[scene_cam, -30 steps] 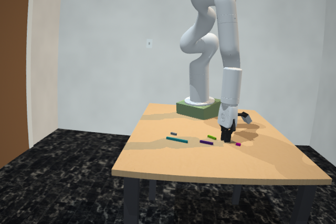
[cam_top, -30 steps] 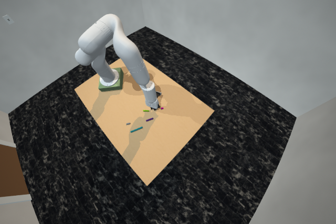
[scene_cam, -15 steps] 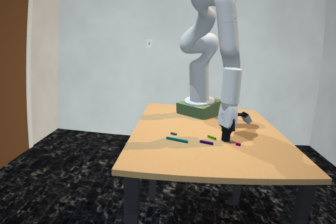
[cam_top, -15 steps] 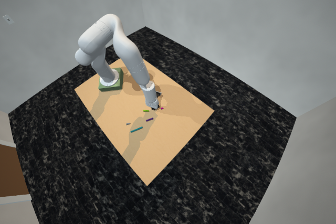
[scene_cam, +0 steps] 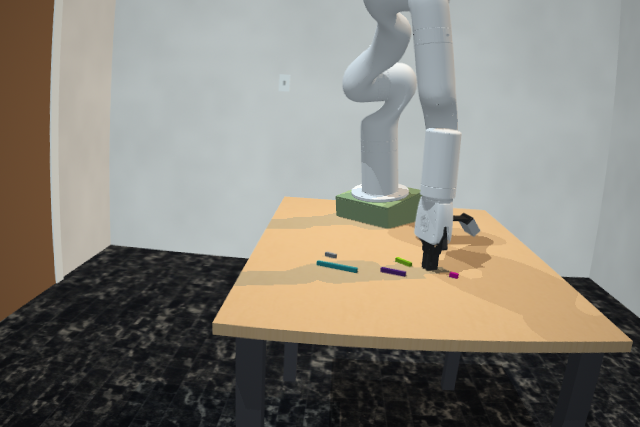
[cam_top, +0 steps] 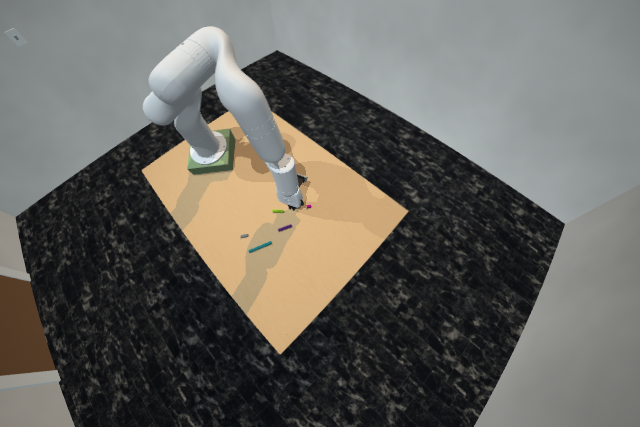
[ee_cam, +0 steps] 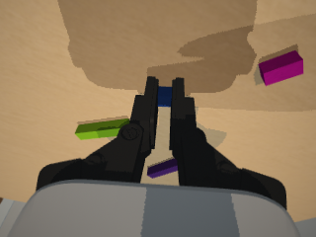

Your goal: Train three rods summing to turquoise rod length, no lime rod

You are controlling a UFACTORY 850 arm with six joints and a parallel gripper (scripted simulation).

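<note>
The pincer is gripping the blue rod on the table; lifting straight up should avoid nudging the magenta rod at 2 o'clock.
</note>
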